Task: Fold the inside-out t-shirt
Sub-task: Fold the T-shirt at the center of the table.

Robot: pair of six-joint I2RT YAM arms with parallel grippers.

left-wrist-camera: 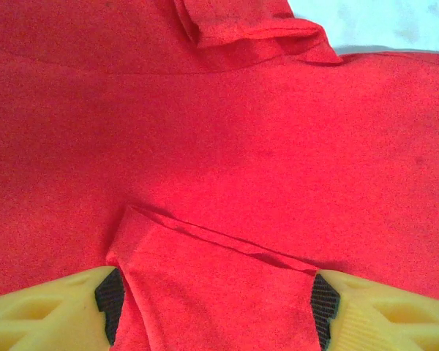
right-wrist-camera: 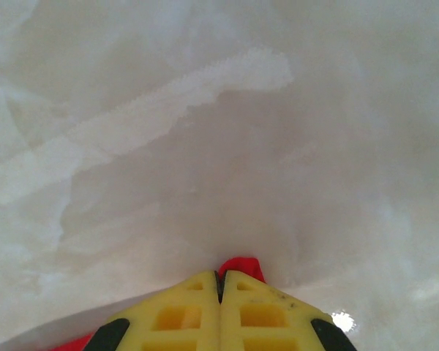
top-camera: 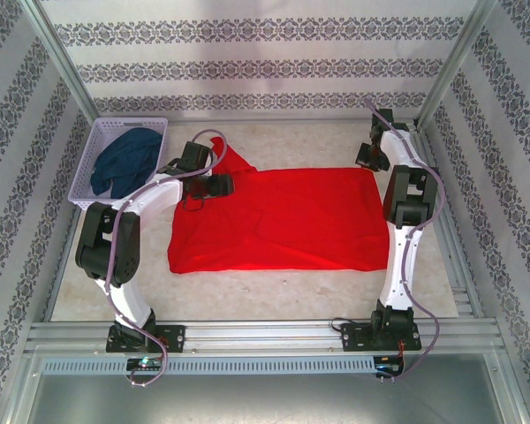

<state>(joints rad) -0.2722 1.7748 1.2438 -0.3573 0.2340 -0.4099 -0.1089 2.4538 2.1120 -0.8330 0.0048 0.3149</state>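
Left fingers: the yellow fingers of the left gripper are spread wide, their black pads well apart.
Between the left pads: a flap of the inside-out t-shirt is seen reaching from one pad to the other, its folded edge raised slightly above the cloth beneath; no clamping is shown.
Right fingers: the fingers of the right gripper are pressed flat together, tip against tip.
At the right tips: a small point of red cloth is seen poking out just past them, so a corner of the shirt is taken to be pinched there.
Below the right gripper: the pale, mottled table is seen close up.
Left arm: in the top view it is bent across the shirt's far left part, its gripper over the cloth near a sleeve that sticks out toward the back.
Right arm: it is stretched to the shirt's far right corner.
T-shirt: it is spread nearly flat in the middle of the table, between the two arms, with plain red showing throughout.
Basket: a pale lilac basket is set at the far left corner, apart from the shirt.
Basket contents: a dark navy garment is heaped inside.
Surroundings: patterned walls are seen on three sides.
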